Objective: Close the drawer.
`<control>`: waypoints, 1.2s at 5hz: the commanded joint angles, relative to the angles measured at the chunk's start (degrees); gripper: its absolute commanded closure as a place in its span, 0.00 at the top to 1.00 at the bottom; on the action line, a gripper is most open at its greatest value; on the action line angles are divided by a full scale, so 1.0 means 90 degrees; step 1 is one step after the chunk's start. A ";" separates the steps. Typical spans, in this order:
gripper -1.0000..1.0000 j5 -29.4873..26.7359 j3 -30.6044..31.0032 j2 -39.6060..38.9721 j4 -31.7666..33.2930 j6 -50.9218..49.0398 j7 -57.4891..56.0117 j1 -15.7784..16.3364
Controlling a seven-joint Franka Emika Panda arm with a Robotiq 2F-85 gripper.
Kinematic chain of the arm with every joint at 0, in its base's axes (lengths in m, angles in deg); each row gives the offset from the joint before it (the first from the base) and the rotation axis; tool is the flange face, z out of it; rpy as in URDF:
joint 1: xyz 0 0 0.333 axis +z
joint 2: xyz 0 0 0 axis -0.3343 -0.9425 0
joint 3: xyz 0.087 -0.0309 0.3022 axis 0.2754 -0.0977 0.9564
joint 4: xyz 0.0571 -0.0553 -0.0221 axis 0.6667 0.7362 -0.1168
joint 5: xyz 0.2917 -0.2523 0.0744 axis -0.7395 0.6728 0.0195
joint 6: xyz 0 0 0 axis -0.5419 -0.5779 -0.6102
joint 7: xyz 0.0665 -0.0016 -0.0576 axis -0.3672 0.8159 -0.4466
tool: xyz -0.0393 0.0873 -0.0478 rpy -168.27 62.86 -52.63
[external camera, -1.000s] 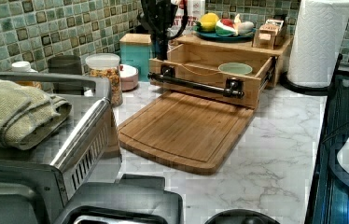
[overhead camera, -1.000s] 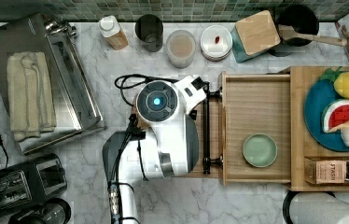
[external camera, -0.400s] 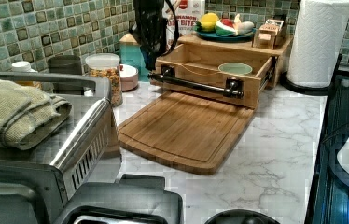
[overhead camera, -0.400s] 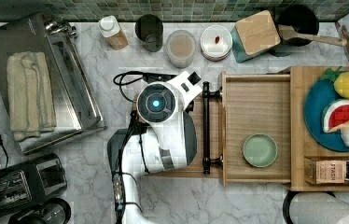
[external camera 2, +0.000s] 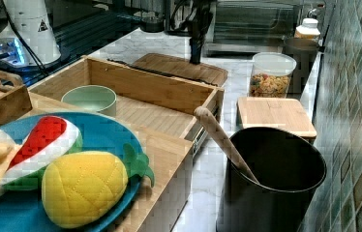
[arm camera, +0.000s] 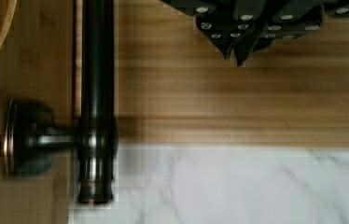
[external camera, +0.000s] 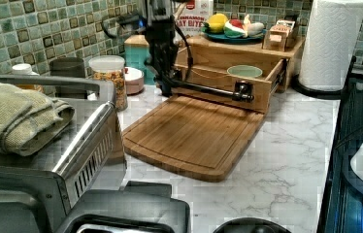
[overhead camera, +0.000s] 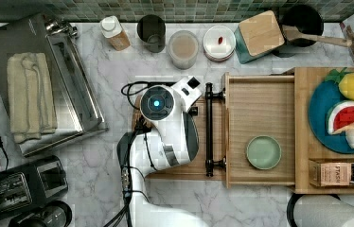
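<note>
Drawer (overhead camera: pixel 260 118) pulled out: one green bowl (overhead camera: pixel 263 152), one dark handle bar (overhead camera: pixel 208 130).

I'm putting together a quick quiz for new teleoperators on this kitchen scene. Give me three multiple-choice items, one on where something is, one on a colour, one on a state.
1. Where is the small bowl?
A. inside the drawer
B. on the cutting board
C. on the blue plate

2. What colour is the drawer's bar handle?
A. white
B. dark, near black
C. red

3. What state is the drawer in?
A. fully shut
B. lifted out and set on the counter
C. pulled out from under the shelf top

Answers:
1. A: the top view shows the green bowl resting on the drawer bottom, near one corner.
2. B: the handle is a dark bar across the drawer front, with the gripper low beside it over the cutting board.
3. C: the drawer's floor lies exposed in front of the shelf top.
</note>
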 commanded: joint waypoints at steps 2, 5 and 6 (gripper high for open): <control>0.00 0.0028 -0.0324 0.0302 0.0548 0.0222 -0.0614 -0.0364; 0.00 0.0049 -0.0630 0.0477 0.0779 0.0664 -0.0998 -0.0716; 0.00 -0.0028 -0.0716 0.0458 0.0722 0.0690 -0.1300 -0.0968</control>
